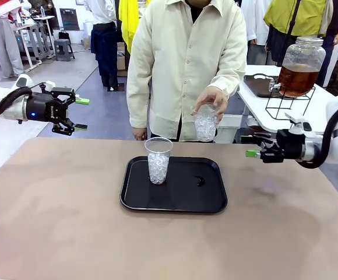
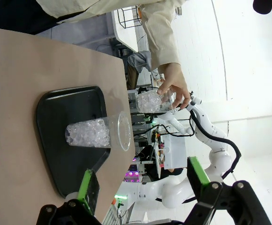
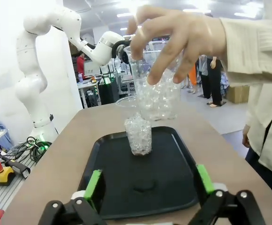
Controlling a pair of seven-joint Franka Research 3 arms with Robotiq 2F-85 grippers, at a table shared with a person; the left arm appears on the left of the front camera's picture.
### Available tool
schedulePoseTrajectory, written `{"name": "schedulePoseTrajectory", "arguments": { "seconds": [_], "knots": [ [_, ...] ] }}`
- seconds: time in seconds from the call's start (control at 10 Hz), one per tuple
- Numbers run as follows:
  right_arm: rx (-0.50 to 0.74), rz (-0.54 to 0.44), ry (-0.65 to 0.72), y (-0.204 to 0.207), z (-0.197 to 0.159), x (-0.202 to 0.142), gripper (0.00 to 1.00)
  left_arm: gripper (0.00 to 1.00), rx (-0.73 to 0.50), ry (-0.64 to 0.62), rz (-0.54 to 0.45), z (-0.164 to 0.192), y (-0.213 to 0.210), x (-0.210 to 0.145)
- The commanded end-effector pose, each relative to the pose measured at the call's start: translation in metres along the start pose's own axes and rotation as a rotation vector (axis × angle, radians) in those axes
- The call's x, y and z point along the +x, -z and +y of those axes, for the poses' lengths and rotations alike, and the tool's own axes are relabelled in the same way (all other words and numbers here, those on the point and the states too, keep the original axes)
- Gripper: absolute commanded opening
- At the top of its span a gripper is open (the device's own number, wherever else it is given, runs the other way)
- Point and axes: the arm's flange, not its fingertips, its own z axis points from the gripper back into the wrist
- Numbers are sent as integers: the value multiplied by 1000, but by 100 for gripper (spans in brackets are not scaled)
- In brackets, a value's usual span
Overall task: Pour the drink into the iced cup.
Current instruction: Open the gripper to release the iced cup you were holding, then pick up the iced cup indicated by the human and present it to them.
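Note:
A clear plastic cup full of ice (image 1: 158, 162) stands upright on the black tray (image 1: 175, 201); it also shows as the iced cup (image 2: 96, 132) and the iced cup (image 3: 139, 136). The person's hand (image 1: 212, 98) holds a second iced cup (image 1: 206, 123) in the air above the tray's far right side; the held cup (image 3: 157, 89) hangs close in front of the right wrist camera. The amber drink sits in the glass dispenser jar (image 1: 300, 65) on a white side table. My left gripper (image 1: 81, 114) is open at the far left. My right gripper (image 1: 252, 147) is open, right of the tray.
A small dark mark (image 1: 200, 181) lies on the tray's right half. The dispenser rests on a wire stand (image 1: 288, 105) beside a dark tray (image 1: 256, 84). The brown table (image 1: 52, 221) spreads wide around the tray. People stand in the background.

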Motion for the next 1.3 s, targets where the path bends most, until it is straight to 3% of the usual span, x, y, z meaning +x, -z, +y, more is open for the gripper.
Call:
{"name": "schedulePoseTrajectory", "arguments": {
  "seconds": [0.0,1.2],
  "knots": [
    [-1,-35,-32,-6,5,-6,100,100,2,3,-3,-2,-1,0],
    [-7,-16,-9,-8,2,-5,100,100,2,3,-3,-2,-1,0]
  ]
}}
